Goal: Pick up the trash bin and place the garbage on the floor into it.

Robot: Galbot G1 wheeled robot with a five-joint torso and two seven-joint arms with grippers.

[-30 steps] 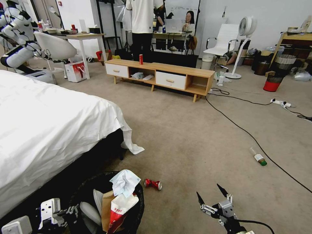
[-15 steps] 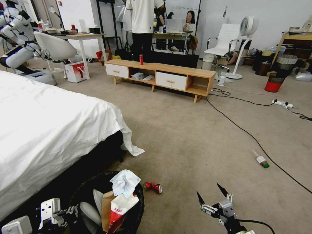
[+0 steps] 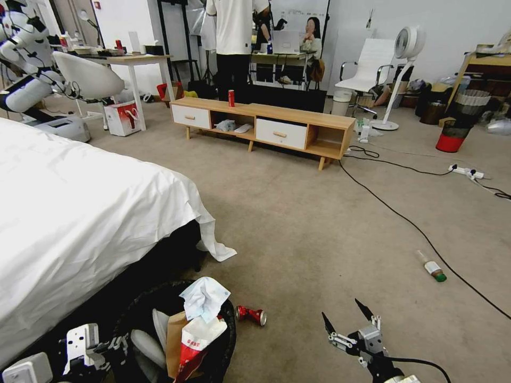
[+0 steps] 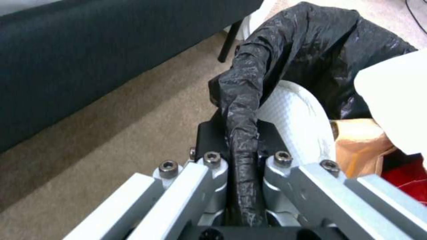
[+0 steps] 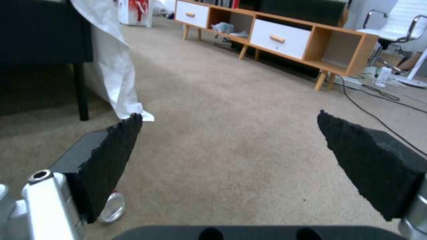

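Observation:
The trash bin, a black mesh basket with a black liner, is at the bottom left of the head view beside the bed. My left gripper is shut on its lined rim. A pale-blue tissue, a brown paper bag and a red-white packet stick out of it. A crushed red can lies on the carpet just right of the bin. The green-capped bottle lies farther right. My right gripper hangs open and empty low over the floor, right of the can.
The bed with its white sheet fills the left side. A black cable crosses the carpet past the bottle. A low wooden cabinet with an upright red can, a fan and a red-bottomed bin stand farther back.
The whole head picture has shifted slightly, so the camera moved; the bottle now shows lower and farther right. Both grippers keep their pose and state.

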